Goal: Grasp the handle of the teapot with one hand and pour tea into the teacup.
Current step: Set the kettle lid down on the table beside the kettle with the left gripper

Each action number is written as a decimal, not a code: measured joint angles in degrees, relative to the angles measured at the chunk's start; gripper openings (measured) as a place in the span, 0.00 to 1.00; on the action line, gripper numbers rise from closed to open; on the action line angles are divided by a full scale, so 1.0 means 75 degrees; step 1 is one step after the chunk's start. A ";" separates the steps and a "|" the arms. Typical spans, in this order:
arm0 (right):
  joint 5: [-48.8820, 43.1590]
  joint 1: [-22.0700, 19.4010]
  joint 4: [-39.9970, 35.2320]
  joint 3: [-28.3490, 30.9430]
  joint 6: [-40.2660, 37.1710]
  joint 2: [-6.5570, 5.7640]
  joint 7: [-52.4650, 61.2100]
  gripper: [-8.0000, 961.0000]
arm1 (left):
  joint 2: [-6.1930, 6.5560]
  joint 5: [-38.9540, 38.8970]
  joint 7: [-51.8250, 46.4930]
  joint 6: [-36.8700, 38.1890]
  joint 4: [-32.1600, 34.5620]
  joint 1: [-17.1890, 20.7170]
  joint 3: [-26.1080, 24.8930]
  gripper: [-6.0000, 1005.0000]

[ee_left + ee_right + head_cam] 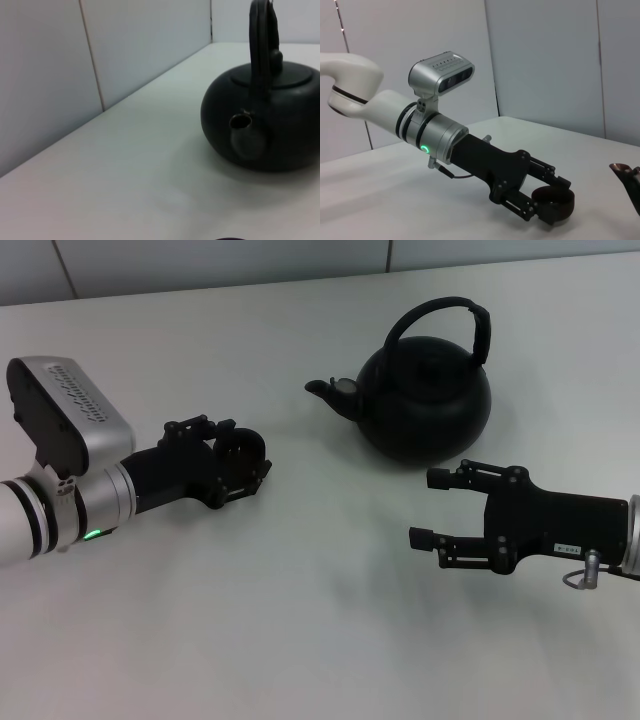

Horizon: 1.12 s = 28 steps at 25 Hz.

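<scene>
The matte-black teapot (428,400) stands on the white table right of centre, its spout (328,390) pointing left and its arched handle (440,312) upright. My left gripper (247,464) lies low on the table left of the spout, shut on the small dark teacup (243,448). The right wrist view shows the teacup (556,206) between that gripper's fingers (520,207). My right gripper (428,508) hovers open just in front of the teapot, apart from it. In the left wrist view the teapot (280,125) and handle (260,55) fill the right side.
A pale panelled wall (200,265) runs along the table's far edge. The bare white tabletop (300,620) stretches in front of both grippers.
</scene>
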 joint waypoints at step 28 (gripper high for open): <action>-0.0001 -0.0004 0.0000 0.0000 0.0025 0.0000 0.0000 0.86 | -0.0002 -0.0020 -0.0016 -0.0178 -0.0047 0.0001 0.0039 0.72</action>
